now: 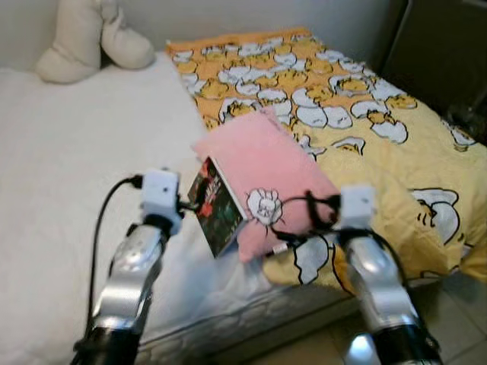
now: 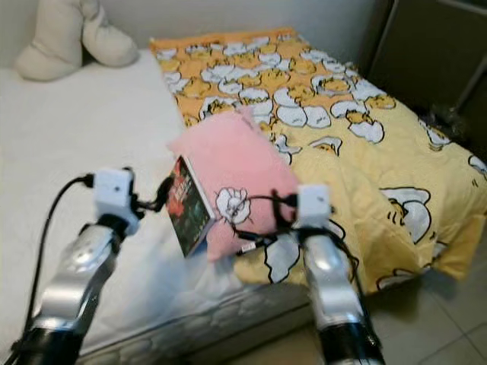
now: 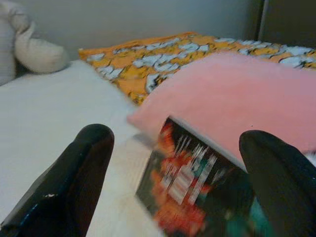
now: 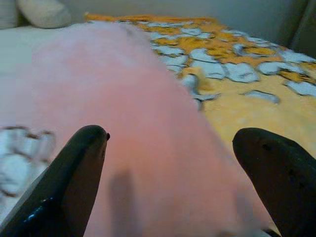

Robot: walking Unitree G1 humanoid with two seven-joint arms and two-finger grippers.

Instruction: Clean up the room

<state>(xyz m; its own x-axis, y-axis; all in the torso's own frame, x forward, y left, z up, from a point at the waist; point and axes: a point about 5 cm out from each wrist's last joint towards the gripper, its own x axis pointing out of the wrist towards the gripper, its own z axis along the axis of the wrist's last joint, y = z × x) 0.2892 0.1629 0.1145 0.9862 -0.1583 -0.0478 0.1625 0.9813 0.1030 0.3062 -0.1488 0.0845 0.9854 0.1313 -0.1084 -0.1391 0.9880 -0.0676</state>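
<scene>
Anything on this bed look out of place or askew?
Yes. A book lies tilted near the bed's front edge, leaning against a pink pillow that sits crooked across the seam between the white sheet and the yellow blanket. Both claws, left and right, are open in front of them.

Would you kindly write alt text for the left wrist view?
The open left gripper faces a dark book whose far edge leans on a pink pillow on a white bed. Behind lie a yellow patterned blanket and a cream cushion.
</scene>
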